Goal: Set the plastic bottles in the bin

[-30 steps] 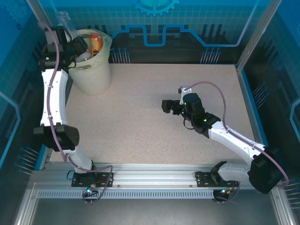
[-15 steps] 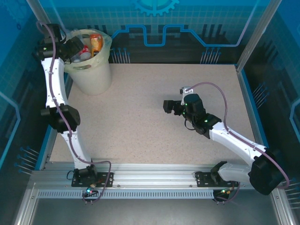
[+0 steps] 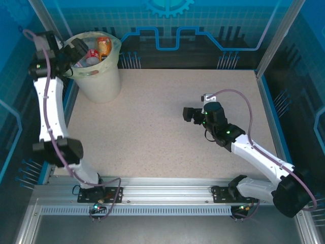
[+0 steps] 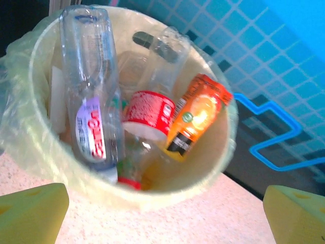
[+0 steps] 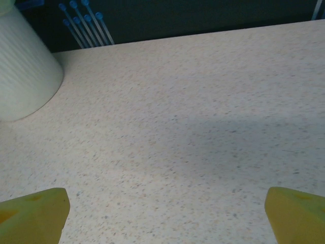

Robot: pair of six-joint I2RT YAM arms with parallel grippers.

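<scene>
with the left gripper spread wide and empty above the bin at far left, and the plastic bottles piled inside: lift straight up before swinging away, clear of the bag liner. no call on the right gripper, likewise wide and empty over the table at right.

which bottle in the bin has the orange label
The orange-labelled bottle leaning on the bin wall in the left wrist view; the red-labelled bottle sits beside it, and the tall clear bottle has a white label.
</scene>
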